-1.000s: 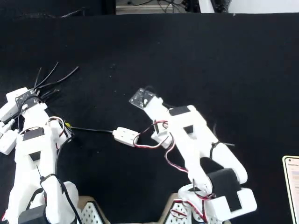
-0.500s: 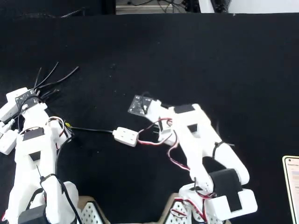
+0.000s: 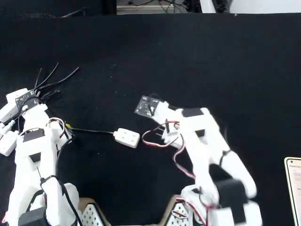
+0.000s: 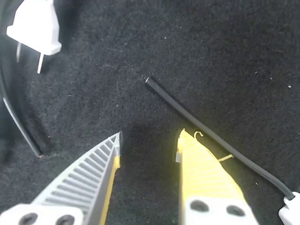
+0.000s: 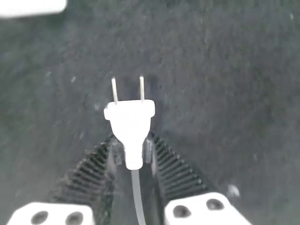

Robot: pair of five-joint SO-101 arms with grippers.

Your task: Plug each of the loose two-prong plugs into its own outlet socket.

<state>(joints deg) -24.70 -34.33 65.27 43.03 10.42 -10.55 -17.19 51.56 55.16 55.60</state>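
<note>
Your right gripper (image 5: 131,140) is closed down on the neck of a white two-prong plug (image 5: 129,119). Its ribbed jaws pinch the narrow rear of the body where the cord leaves, and the two metal prongs point straight out ahead of the fingertips, above the black cloth table (image 3: 211,56). The small white rectangular outlet socket block (image 3: 127,137) lies flat on the cloth, just beside the end of your right arm, on the side toward your left arm. Its long axis runs roughly across the table, and its thin black lead (image 3: 91,131) trails off from the far end toward the left arm. This is what the coming move turns on: in the right wrist view the block sits ahead of the prongs but well off to one side of their line. You will likely need to swing the wrist until the prongs face the block's slots before pushing. The block's top face carries the slots. The right arm is clearly the nearer one. Your left gripper (image 4: 149,140) hangs partly open and empty over bare cloth, with a second white plug (image 4: 35,28) lying loose nearby and a loose black cable (image 4: 211,136) passing just beside one jaw.
</note>
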